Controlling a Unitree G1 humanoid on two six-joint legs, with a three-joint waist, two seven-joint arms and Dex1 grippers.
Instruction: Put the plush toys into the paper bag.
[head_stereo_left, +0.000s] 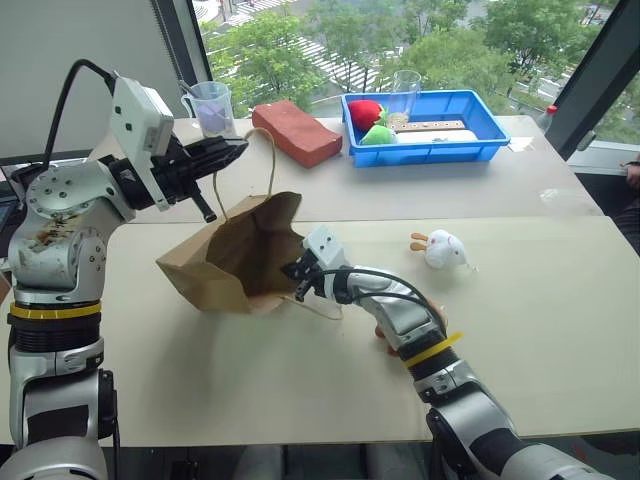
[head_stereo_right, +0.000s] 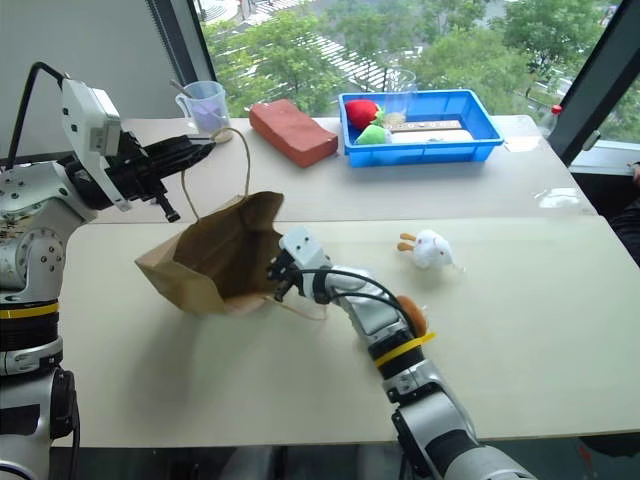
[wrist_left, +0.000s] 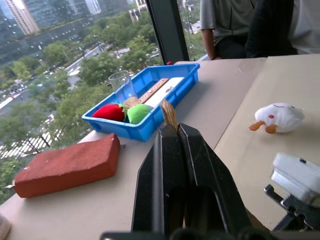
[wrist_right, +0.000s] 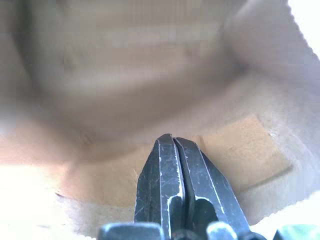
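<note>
Two arms are in play, and I read them from left to right across the bench (head_stereo_left: 300, 400). My left gripper (head_stereo_left: 238, 148) is raised off the bench with its jaws pressed together on the thin cord handle (head_stereo_left: 262, 150) of the paper bag (head_stereo_left: 235, 255); in the left wrist view a bit of that cord pokes up from between the closed tips. The bag lies tilted on its side, mouth lifted towards the right. My right gripper (head_stereo_left: 298, 283) sits at that mouth, jaws fully closed and touching each other, with nothing held; the right wrist view looks straight into the brown interior. Behind the bag stand a clear measuring cup (head_stereo_left: 210, 106) and a reddish-brown brick (head_stereo_left: 297, 131). Further right is a blue tray (head_stereo_left: 470, 145) with red and green toys inside. The white plush toy (head_stereo_left: 441, 248) with orange ears lies on the bench, well apart from the bag. A reddish-brown plush toy (head_stereo_right: 413, 312) peeks out from behind my right forearm.
</note>
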